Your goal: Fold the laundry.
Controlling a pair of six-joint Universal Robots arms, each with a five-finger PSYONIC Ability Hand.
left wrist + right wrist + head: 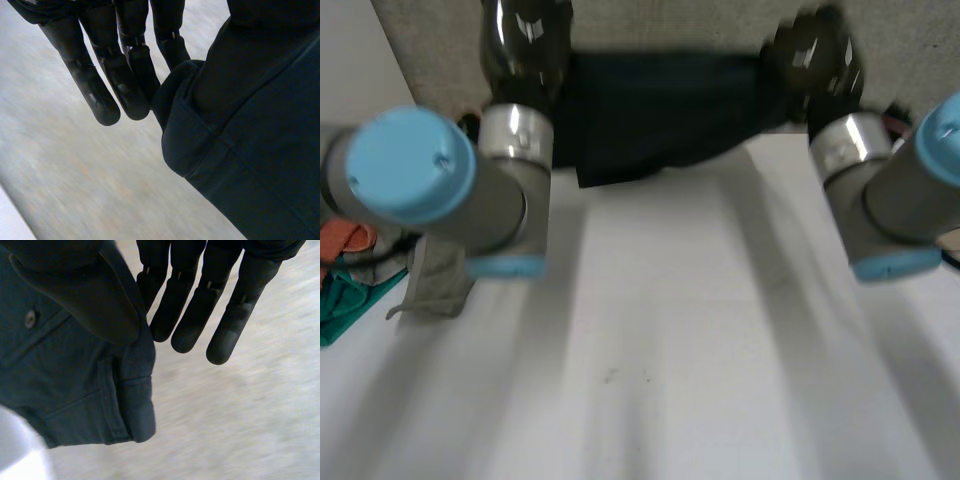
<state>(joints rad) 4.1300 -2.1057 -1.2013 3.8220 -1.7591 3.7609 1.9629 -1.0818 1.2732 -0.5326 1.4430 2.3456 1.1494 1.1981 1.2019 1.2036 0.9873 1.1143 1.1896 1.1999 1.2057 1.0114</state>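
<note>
Head view: the white surface (pixel 660 350) runs to a far edge where a dark navy garment (pixel 660 110) hangs stretched between the two hands. The left hand (pixel 525 45) holds one end, pinched between its straight fingers (pixel 105 95) and thumb. The right hand (pixel 815 55) pinches the other end the same way, its thumb pressed on the cloth near a small button (pixel 30 318).

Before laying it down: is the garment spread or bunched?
Spread: garment is stretched wide between left hand and right hand, each pinching one end.
</note>
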